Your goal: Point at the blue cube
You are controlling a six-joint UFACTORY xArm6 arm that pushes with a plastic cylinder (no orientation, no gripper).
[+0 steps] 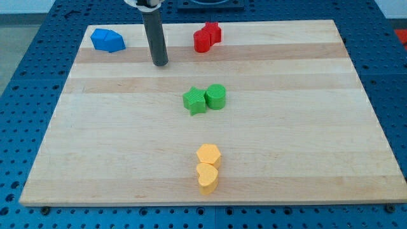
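The blue block (107, 40) sits near the board's top left corner; it looks like two blue pieces pressed together, their shapes hard to make out. My tip (159, 63) rests on the board to the right of the blue block and slightly lower, about a block's width or two away, not touching it. The rod rises straight up out of the view's top.
Two red blocks (207, 36) touch each other at the top centre, right of my tip. A green star (194, 100) and a green cylinder (215, 96) touch at the middle. A yellow hexagon (208, 154) and a yellow heart (207, 177) touch near the bottom. The wooden board (318, 127) lies on a blue perforated table.
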